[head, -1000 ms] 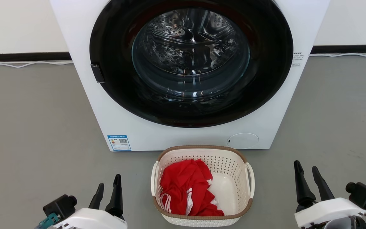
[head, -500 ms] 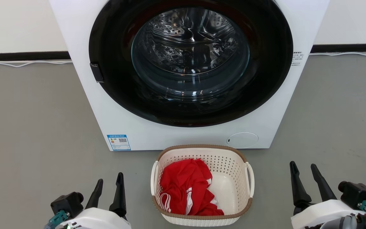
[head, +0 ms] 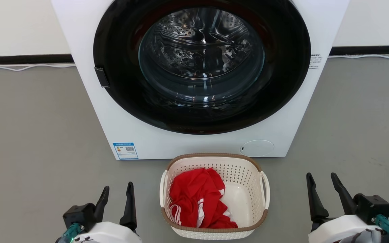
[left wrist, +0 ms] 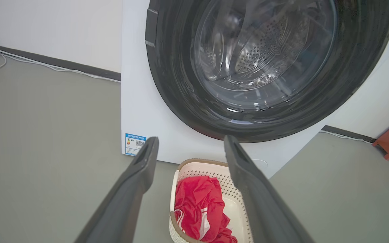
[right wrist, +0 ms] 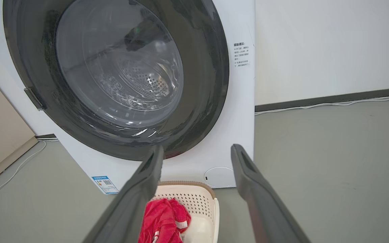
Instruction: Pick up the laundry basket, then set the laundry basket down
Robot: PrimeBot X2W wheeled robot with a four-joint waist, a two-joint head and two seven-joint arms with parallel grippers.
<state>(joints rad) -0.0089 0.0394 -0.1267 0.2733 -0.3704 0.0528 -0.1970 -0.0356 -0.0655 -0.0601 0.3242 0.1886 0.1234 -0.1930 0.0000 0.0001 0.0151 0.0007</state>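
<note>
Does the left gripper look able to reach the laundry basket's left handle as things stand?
Probably yes: the left gripper is open beside the laundry basket, with just floor between it and that handle.

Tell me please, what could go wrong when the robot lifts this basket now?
Both the left tool and the right tool are open and apart from the laundry basket; its side handles are thin loops, so a finger may miss or slip.
The red garment lies toward the basket's left side, so the lift may tilt.
The basket stands close before the washing machine; a forward swing could hit it.
</note>
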